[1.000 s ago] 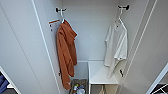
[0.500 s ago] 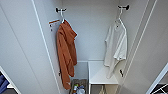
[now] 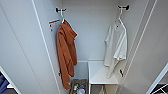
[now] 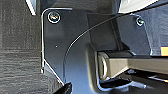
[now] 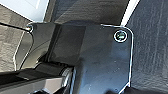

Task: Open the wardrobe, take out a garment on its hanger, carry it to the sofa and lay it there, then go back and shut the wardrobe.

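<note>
Wardrobe [image 3: 95,37] open, interior fills the head view; left door [image 3: 22,50] swung out toward 9 o'clock, right door [image 3: 152,50] toward 3 o'clock. Orange hooded garment [image 3: 66,53] hangs at about 10 o'clock from frame centre, on a hanger whose hook sits on a dark wall peg [image 3: 60,10]; an orange-tipped hanger arm [image 3: 54,22] sticks out toward 9 o'clock just beside the hood. Shirt [image 3: 116,47], white, short-sleeved, hangs at about 2 o'clock on its white hanger [image 3: 119,18], hooked over a second dark peg [image 3: 124,7] against the right inner wall; hem drops to touch or just overlap the back corner of the shelf, cannot tell which. White shelf [image 3: 101,75] at 5 o'clock, low in the wardrobe, beside the right wall. Bin of mixed small items [image 3: 78,88] at 6 o'clock on the wardrobe floor, just below the orange garment's hem and left of the shelf. Small dark fitting [image 3: 121,73] on the right wall just under the shirt. Both wrist views: the robot's dark plate over grey carpet [image 4: 17,50], with white edges at the frame border. State of left and right end effector: cannot tell. Shirt and hanger sit on the peg, untouched.
</note>
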Motion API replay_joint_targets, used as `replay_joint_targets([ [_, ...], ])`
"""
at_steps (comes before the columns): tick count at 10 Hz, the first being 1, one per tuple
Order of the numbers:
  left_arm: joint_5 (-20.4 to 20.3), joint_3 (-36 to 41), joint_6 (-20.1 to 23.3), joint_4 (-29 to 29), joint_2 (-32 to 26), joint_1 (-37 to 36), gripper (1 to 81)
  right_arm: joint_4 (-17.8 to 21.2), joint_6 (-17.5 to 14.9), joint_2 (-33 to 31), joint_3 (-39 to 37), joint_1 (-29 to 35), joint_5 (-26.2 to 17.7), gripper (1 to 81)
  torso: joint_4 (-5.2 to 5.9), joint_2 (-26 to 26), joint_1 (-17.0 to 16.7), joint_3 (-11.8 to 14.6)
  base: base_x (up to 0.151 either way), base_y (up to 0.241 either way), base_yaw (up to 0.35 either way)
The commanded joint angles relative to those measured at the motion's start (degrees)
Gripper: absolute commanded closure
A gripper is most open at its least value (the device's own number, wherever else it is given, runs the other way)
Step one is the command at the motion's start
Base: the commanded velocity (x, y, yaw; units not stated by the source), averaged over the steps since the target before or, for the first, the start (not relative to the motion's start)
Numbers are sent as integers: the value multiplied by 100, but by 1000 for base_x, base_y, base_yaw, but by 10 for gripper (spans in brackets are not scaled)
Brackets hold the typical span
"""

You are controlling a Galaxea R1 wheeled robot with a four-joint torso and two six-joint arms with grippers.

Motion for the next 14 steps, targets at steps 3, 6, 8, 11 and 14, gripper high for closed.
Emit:
replay_joint_targets([
  [3, 310, -16, 20, 78, -38, -122, 10, -187, -5, 22, -31, 400, -411, 10, 0, 0, 0, 0, 0, 0, 0],
  [6, 310, -16, 20, 86, -38, -123, 10, -214, -5, 22, -23, 435, -411, 10, 0, 2, 4, 0, -46, 0, 0],
  [8, 310, -16, 20, 86, -47, -123, 10, -293, -14, 31, 3, 496, -429, 10, 0, 0, -2, 0, -78, 0, 0],
  [11, 310, -16, 20, 86, -55, -123, 10, -1013, -14, 75, 135, 838, -473, 10, 0, -2, -7, 2, -52, 0, 0],
  [14, 310, -16, 20, 86, -47, -123, 10, -2240, -22, 320, 241, 1488, -1032, 10, 0, -7, -10, 2, 0, 0, 0],
])
